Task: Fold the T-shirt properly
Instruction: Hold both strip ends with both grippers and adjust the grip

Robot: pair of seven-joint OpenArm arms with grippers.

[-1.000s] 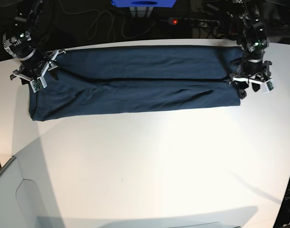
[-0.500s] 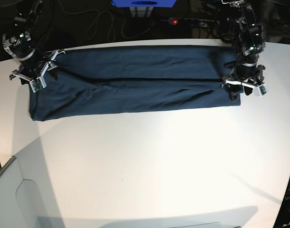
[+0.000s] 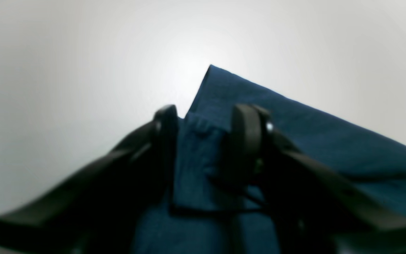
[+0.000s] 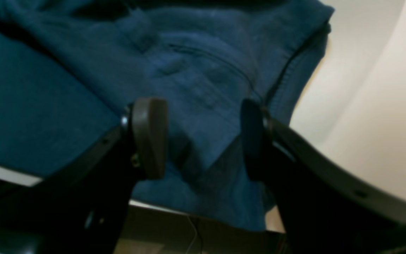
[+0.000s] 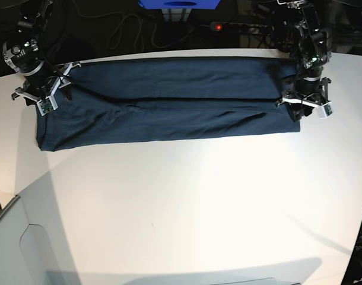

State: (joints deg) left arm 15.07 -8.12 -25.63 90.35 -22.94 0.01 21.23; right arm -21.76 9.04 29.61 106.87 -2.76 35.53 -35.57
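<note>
Left wrist view showed the left end effector with its two dark rounded fingers set either side of a raised fold of cloth; the pads looked to be touching that fold, yet a gap remained between them, so whether they had clamped it could not be told. The cloth was the corner of the plain dark navy-blue cotton T-shirt, whose pointed edge rose beyond the fingertips against the smooth white bench.

In the right wrist view, the right end effector had its jaws standing apart, one finger to the left and the other to the right of a rumpled patch of the T-shirt. No cloth was pinched between them. A hemmed edge ran along the right of that patch, with the pale bench beyond it.

From the base view, the T-shirt lay as a long, flat band across the far part of the bench, folded lengthwise with a crease line running left to right through its middle. The left end effector sat at the band's right end, over its near right corner, and the right end effector at the left end, over the far left edge. Beyond the bench's far edge lay dark floor with a looped cable and a blue box.
</note>
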